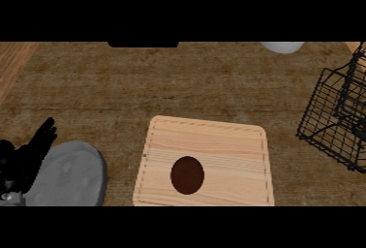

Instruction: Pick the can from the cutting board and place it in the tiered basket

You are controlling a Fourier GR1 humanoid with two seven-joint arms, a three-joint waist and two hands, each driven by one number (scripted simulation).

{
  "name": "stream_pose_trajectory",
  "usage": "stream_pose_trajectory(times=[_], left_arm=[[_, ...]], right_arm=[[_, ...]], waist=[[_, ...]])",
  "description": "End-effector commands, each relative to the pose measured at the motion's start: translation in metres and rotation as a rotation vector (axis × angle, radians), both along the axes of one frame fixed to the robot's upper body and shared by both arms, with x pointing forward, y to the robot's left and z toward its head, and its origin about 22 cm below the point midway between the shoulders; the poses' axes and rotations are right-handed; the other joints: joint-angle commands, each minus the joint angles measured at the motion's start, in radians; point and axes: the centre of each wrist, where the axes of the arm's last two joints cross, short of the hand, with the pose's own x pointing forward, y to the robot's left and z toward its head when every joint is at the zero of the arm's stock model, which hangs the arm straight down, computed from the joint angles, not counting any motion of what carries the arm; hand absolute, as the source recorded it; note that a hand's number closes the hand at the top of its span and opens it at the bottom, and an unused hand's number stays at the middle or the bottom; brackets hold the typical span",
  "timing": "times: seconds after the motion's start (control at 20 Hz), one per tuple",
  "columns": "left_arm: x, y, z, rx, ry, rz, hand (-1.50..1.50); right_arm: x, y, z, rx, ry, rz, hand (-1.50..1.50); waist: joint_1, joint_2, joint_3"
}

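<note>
**Can on board, not yet picked**

My left robot hand (28, 155) rested at the view's left edge, fingers straight & spread, holding nothing; right robot hand not in view. The can (187, 175), a dark brown oval seen from above, stood on the cutting board (214, 140), right of that hand. Basket (336, 121) sat farther right on the table (143, 82).

mottled brown counter (178, 82), wooden strip (13, 63) at left

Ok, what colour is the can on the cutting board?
Dark brown, seen from above in the head view: the can on the pale wooden cutting board.
</note>
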Motion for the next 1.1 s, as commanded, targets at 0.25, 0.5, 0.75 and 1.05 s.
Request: stream_pose_trajectory(times=[0.25, 0.5, 0.75, 1.05], left_arm=[[-0.015, -0.007, -0.022, -0.021, 0.039, 0.017, 0.00], [-0.024, 0.000, -0.020, -0.032, 0.047, 0.014, 0.00], [-0.007, 0.000, -0.001, -0.038, 0.031, 0.012, 0.00], [-0.014, -0.008, -0.009, -0.034, 0.057, 0.029, 0.00]], right_arm=[[-0.001, -0.037, -0.035, 0.272, 0.252, -0.272, -1.50], [-0.010, -0.051, -0.041, 0.338, 0.124, -0.332, -1.50], [-0.022, -0.052, -0.017, 0.356, -0.079, -0.211, -1.50], [-0.042, -0.042, 0.046, 0.425, -0.393, -0.277, -1.50]], waist=[[-0.006, 0.004, -0.006], [-0.004, 0.002, -0.006], [-0.013, -0.001, -0.005], [-0.019, -0.005, -0.006]])
